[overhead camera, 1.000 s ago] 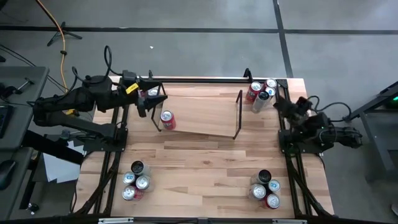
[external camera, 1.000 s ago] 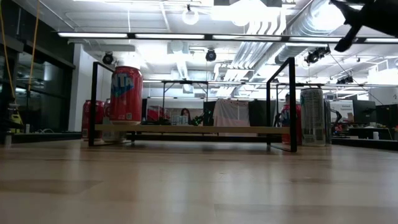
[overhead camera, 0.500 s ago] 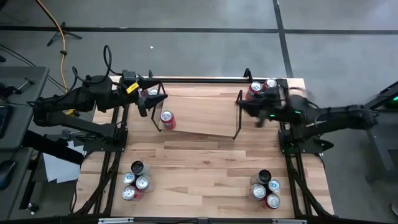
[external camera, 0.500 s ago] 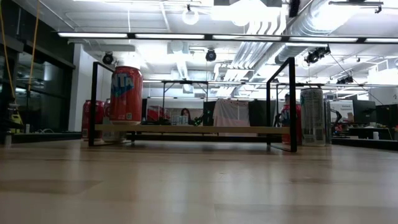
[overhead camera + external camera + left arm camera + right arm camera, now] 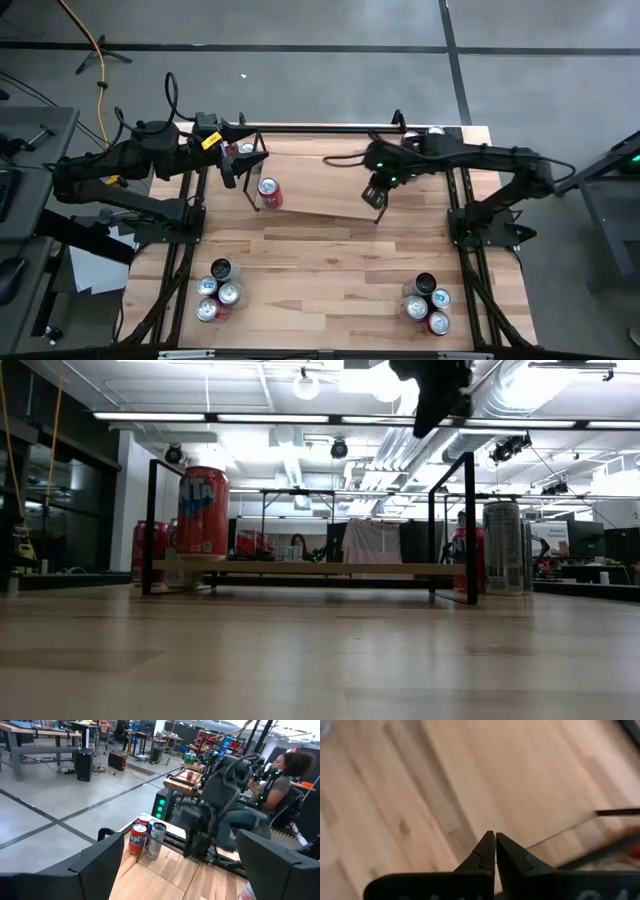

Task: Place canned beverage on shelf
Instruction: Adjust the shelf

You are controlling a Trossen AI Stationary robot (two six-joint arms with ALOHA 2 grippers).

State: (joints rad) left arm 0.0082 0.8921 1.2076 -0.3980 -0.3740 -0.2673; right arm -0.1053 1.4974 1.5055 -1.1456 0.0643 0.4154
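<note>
The shelf, a low black-rod rack with a solid wooden top, stands on the far half of the wooden table. A red can stands upright on its base on the shelf top's left end. My left gripper hangs level at the shelf's far left corner, open, with nothing between its fingers. My right gripper hovers over the shelf's right end, pointing down, shut and holding nothing. It enters the low view from the top.
Clusters of cans stand near left, near right and at the far right corner. More cans stand behind the shelf's left end. A tall silver can stands right of the shelf. A person sits beyond the table's right side.
My right arm has swung from the table's right edge toward the left, out over the shelf's right end, sinking. Its gripper has tipped over and now points down, and it has stayed shut. The red can and the shelf have not moved.
</note>
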